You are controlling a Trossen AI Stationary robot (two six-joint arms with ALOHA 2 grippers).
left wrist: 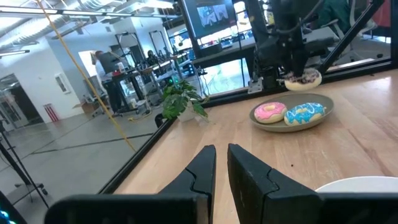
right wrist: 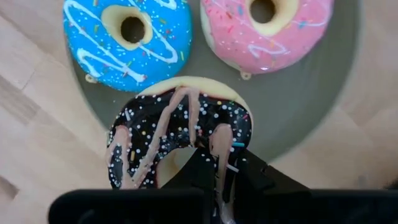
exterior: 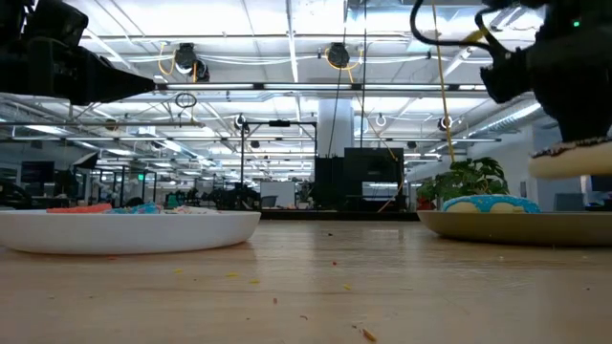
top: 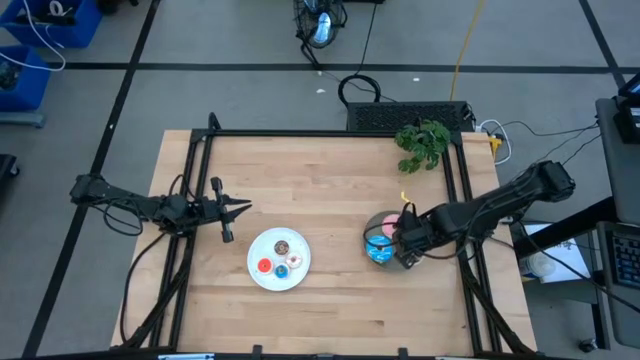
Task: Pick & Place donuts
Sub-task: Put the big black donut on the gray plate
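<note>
My right gripper [top: 405, 240] is over the grey plate [top: 368, 232] and shut on the speckled brown donut [right wrist: 180, 134]. The pink donut [right wrist: 267, 28] and the blue sprinkled donut [right wrist: 127, 40] lie flat on that plate. The white plate [top: 254, 270] holds the tiny brown [top: 283, 246], red [top: 264, 266], white [top: 295, 261] and blue [top: 282, 271] rings. My left gripper [top: 235, 208] waits slightly open, left of and beyond the white plate. My right gripper pinches the speckled brown donut by one side of its ring [right wrist: 214, 140] between the two fingers [right wrist: 199, 171]. It comes from above, pointing down. The donut hangs about level under the fingers, lifted clear above the grey plate [left wrist: 292, 124].
A small green plant [top: 423, 143] stands near the table's far right corner, beside a black box [top: 408, 115]. Dark frame rails [top: 200, 200] run along the left and right sides. Bare wood lies between the two plates and along the near edge.
</note>
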